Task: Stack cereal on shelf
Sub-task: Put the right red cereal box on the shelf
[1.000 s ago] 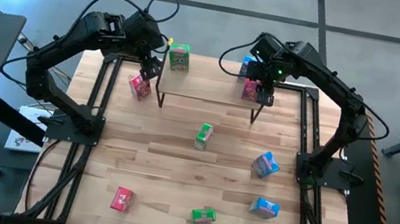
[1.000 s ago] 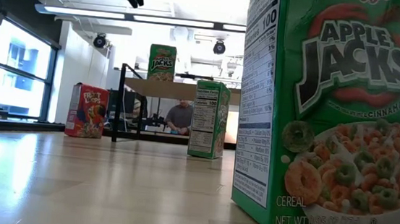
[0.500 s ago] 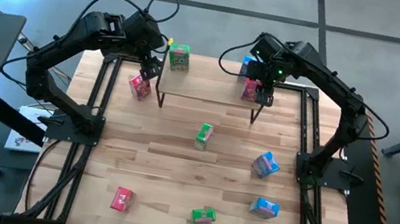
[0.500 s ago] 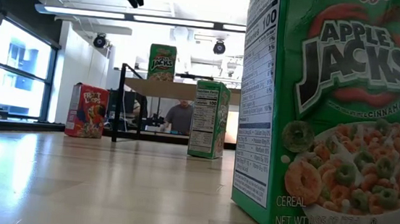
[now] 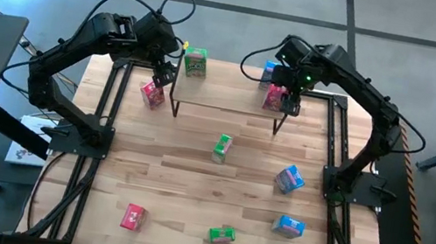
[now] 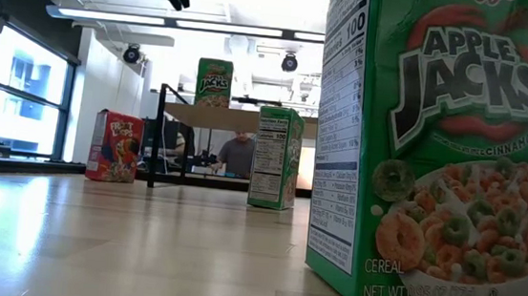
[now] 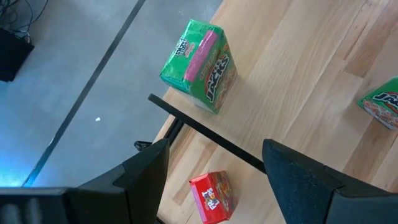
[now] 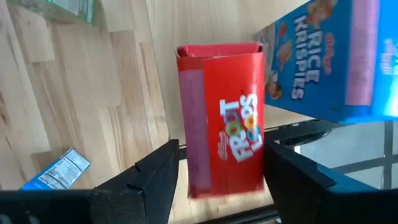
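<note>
Releasing red box (image 8: 222, 118) on the shelf (image 5: 227, 97) beside the blue box (image 8: 323, 62), right tool (image 8: 217, 171) apparently open around it; next, lifting clear; left tool (image 7: 214, 171) open, waiting near green box (image 7: 200, 65).

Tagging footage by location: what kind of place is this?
Probably a robotics lab or workshop: a wooden table on a bare grey floor, ceiling strip lights, large windows, and a person seated at a desk behind.

Shelf (image 5: 227, 97) carries green box (image 5: 196, 62), red box (image 5: 273, 97), blue box (image 5: 270, 71); six boxes scattered on table (image 5: 189, 188).
</note>
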Motion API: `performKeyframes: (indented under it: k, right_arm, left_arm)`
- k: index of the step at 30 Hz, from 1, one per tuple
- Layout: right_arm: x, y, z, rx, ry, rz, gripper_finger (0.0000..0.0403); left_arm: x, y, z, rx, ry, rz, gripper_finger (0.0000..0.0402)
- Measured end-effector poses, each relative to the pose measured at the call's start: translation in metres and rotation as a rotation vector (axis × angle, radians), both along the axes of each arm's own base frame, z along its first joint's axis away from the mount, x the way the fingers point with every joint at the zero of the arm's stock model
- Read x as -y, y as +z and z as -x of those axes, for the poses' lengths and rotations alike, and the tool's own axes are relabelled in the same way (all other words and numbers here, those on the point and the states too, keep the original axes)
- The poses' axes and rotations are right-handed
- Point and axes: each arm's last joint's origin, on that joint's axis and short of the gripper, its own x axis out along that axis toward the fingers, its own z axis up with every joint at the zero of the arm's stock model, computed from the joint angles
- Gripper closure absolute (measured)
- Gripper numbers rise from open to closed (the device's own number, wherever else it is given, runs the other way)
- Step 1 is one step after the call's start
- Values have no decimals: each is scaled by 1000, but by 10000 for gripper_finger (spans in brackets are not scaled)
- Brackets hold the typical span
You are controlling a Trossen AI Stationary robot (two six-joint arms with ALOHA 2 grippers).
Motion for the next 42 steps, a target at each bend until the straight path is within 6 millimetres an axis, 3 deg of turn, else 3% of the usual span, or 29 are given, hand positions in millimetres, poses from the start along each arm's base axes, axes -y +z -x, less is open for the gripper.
performKeyframes:
  k: [11, 25, 32, 42]
  right_arm:
    - [-12, 54, 19, 204, -52, 80, 187]
    - [-62, 112, 88, 594, 48, -46, 187]
    - [-83, 131, 123, 732, 19, -10, 187]
    - [-97, 142, 147, 830, -7, 12, 187]
  left_arm:
    - [0, 0, 0, 0, 0, 0, 153]
    - [0, 0, 0, 0, 0, 0, 153]
    - [0, 0, 0, 0, 0, 0, 153]
    - [-1, 5, -7, 99, -38, 6, 153]
